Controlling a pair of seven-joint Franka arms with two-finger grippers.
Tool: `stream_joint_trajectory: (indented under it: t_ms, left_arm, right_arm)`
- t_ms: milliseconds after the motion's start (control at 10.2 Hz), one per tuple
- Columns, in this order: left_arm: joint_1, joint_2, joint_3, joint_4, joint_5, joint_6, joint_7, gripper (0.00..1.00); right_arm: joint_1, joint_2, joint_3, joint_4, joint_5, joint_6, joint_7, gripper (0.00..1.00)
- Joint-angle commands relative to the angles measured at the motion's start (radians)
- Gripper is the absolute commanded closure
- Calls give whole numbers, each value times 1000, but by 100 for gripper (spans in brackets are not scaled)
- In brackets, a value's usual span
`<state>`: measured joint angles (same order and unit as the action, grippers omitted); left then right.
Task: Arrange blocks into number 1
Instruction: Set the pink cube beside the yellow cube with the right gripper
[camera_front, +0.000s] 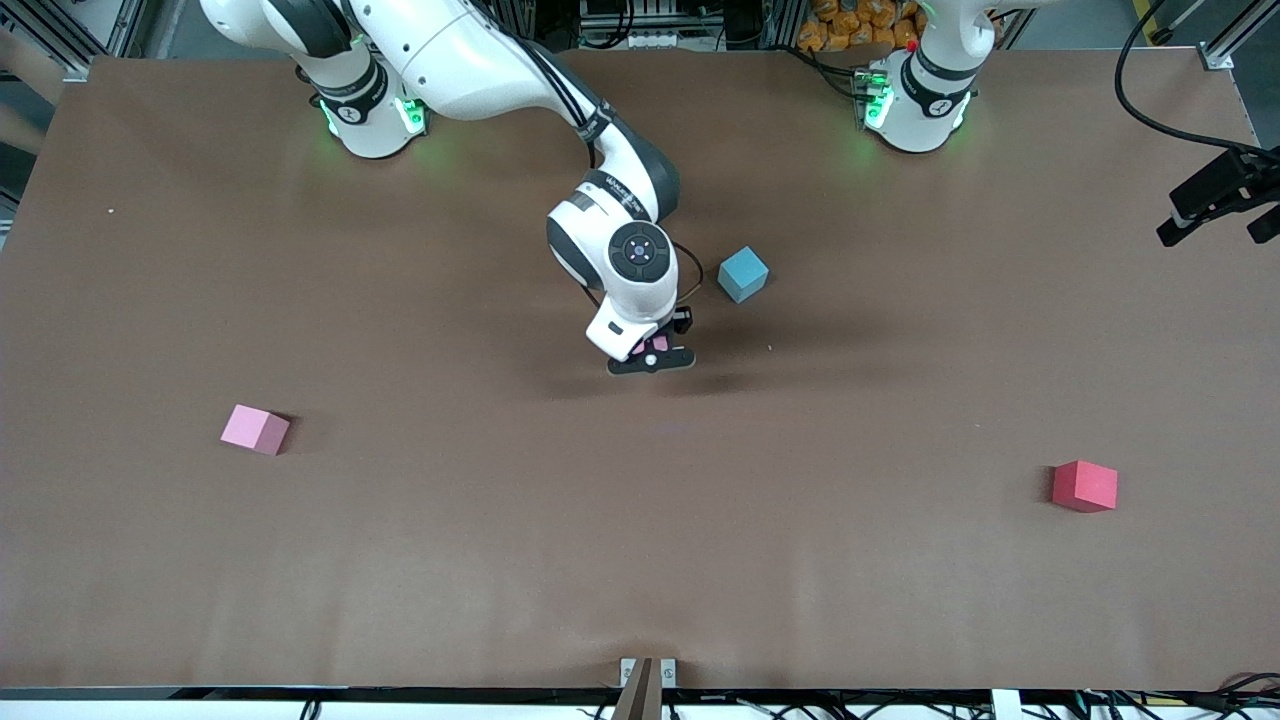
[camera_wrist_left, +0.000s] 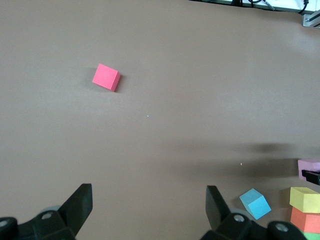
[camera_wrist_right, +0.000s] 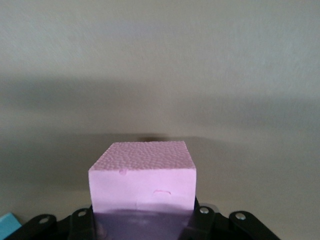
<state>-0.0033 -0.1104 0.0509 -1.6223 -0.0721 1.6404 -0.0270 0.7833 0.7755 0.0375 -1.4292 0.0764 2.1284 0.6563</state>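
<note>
My right gripper (camera_front: 652, 358) hangs low over the middle of the table, shut on a pink block (camera_wrist_right: 142, 180). Beside it, toward the left arm's end, a light blue block (camera_front: 743, 274) sits on the table. In the left wrist view a yellow block (camera_wrist_left: 305, 198), an orange block (camera_wrist_left: 305, 220) and a green edge (camera_wrist_left: 312, 236) lie in a row next to the light blue block (camera_wrist_left: 255, 203); the right arm hides them in the front view. A second pink block (camera_front: 255, 429) lies toward the right arm's end, a red block (camera_front: 1085, 486) toward the left arm's end. My left gripper (camera_wrist_left: 148, 192) waits open, raised over its end of the table.
The brown table (camera_front: 640, 560) runs wide on all sides of the blocks. A black cable (camera_front: 1150, 90) loops over the table's corner near the left gripper (camera_front: 1212, 215). A small metal bracket (camera_front: 647, 672) sits at the table's edge nearest the front camera.
</note>
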Motion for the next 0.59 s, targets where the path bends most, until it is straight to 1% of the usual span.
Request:
stream_joint_trajectory:
  t_ms: [0,98,488]
  left_arm:
    - [-1,9,6,22,6,-25,12,0]
    - [-1,11,4,21,6,-33,12,0]
    - [-1,12,6,22,5,-47,13,0]
  right_arm:
    - [-53,-99,51,-187,-21,106,8,100]
    - [-62,-108,62,-210,-23,123,6,100]
    - [-59,-111,77,-232,-24,134,32,100]
